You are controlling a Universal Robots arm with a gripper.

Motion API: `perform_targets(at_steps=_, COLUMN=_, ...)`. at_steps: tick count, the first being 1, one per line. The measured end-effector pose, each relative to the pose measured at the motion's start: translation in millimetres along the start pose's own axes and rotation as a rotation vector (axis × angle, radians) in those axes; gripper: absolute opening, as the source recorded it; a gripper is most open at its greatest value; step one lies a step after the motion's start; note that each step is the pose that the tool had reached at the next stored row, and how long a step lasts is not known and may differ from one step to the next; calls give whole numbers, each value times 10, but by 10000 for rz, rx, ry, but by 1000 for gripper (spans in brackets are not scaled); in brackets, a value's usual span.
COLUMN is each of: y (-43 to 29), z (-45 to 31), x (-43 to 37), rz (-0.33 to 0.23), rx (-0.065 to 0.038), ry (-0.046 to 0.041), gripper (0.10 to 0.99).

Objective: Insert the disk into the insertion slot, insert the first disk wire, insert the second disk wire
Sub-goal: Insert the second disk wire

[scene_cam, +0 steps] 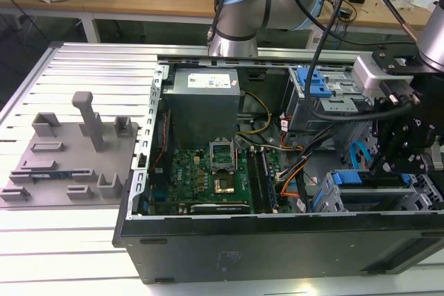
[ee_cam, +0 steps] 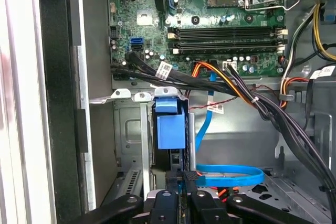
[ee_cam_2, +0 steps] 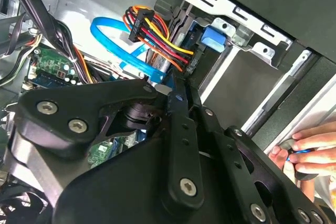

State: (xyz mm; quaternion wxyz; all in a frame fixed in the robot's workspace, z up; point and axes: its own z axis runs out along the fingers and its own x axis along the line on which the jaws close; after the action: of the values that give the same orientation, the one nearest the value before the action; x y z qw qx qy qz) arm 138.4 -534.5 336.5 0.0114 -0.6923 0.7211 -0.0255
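Observation:
The disk sits in the insertion slot [scene_cam: 325, 202], its blue carrier [scene_cam: 368, 179] showing at the cage mouth near the case's front right corner. In the first wrist view the carrier's blue tab [ee_cam: 170, 124] stands just beyond my gripper [ee_cam: 184, 178]. The grey cage wall [ee_cam: 128, 129] lies beside it. My gripper [ee_cam_2: 176, 90] is shut, its tips pinching the end of a flat blue wire [ee_cam: 231, 173] close to the disk's rear. A bundle of red, yellow and orange wires [ee_cam_2: 157, 35] with a black plug hangs just past the fingertips. In the exterior view the gripper body [scene_cam: 399, 147] hovers over the cage.
The motherboard [scene_cam: 208, 175] fills the case floor, with a grey power supply box [scene_cam: 205, 102] behind it. A taller cage with a blue latch [scene_cam: 319, 88] stands at the back right. Black cable bundles [ee_cam: 273, 108] cross near the cage. A person's hands hold a small dark object beyond the case edge.

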Motion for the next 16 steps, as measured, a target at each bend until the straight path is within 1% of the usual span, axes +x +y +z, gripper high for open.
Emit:
perform_targets(at_steps=2, y=0, z=-1, x=0, rz=0, rx=-1, ry=-5, gripper=169)
perform_targets(at_steps=3, y=-1, z=-13, x=0, rz=0, rx=-1, ry=-5, gripper=235)
perform_targets(at_steps=6, y=-6, z=-117, x=2, rz=0, rx=-1, ry=3, gripper=235)
perform_targets(at_steps=7, y=-10, z=-187, x=4, rz=0, rx=-1, ry=4, gripper=235)
perform_targets(at_steps=8, y=-11, z=-223, x=4, rz=0, rx=-1, ry=4, gripper=235)
perform_targets(at_steps=11, y=-20, z=-386, x=5, rz=0, rx=-1, ry=3, gripper=235)
perform_targets(at_steps=12, y=-23, z=-452, x=4, rz=0, rx=0, ry=4, gripper=220)
perform_targets(at_steps=13, y=-25, z=-493, x=4, rz=0, rx=-1, ry=3, gripper=153)
perform_targets(at_steps=14, y=-27, z=-527, x=3, rz=0, rx=-1, ry=3, gripper=106)
perform_targets(at_steps=16, y=-27, z=-530, x=2, rz=1, rx=-1, ry=1, gripper=106)
